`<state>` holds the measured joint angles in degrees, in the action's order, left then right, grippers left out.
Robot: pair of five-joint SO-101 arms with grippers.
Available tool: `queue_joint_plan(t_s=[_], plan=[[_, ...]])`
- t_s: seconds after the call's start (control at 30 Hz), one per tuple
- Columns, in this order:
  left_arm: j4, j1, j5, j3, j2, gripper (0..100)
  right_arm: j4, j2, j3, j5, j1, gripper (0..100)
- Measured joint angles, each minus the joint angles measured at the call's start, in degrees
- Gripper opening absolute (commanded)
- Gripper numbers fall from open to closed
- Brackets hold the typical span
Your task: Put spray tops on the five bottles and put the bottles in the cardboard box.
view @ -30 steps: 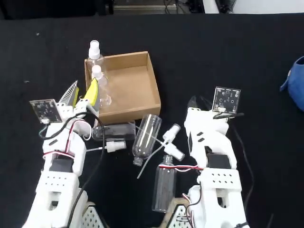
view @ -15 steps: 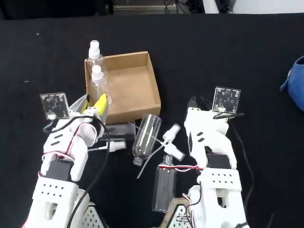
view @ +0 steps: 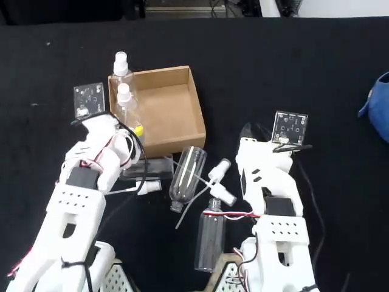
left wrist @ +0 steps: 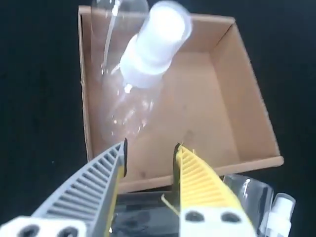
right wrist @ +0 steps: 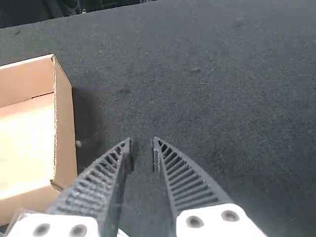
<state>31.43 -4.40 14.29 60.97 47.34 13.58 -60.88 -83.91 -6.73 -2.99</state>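
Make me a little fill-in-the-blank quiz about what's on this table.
1. The box is made of ____.
2. The spray top on the bottle standing in the box is coloured ____.
3. The topless bottle in front of the box lies on its ____.
4. The table is covered in a cloth coloured ____.

Missing words: cardboard; white; side; black.
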Motion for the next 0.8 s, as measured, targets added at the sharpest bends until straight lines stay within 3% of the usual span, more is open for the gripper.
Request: queue_joint_plan(t_s=[0.27,0.8], plan=[[-0.4,0.0,0.0,-0.6,-6.7,3,0.0,0.0,0.0,0.0,0.0,4.7],[-11.6,1.4,0.0,-0.6,-16.0,3,0.0,0.0,0.0,0.0,0.0,4.7]])
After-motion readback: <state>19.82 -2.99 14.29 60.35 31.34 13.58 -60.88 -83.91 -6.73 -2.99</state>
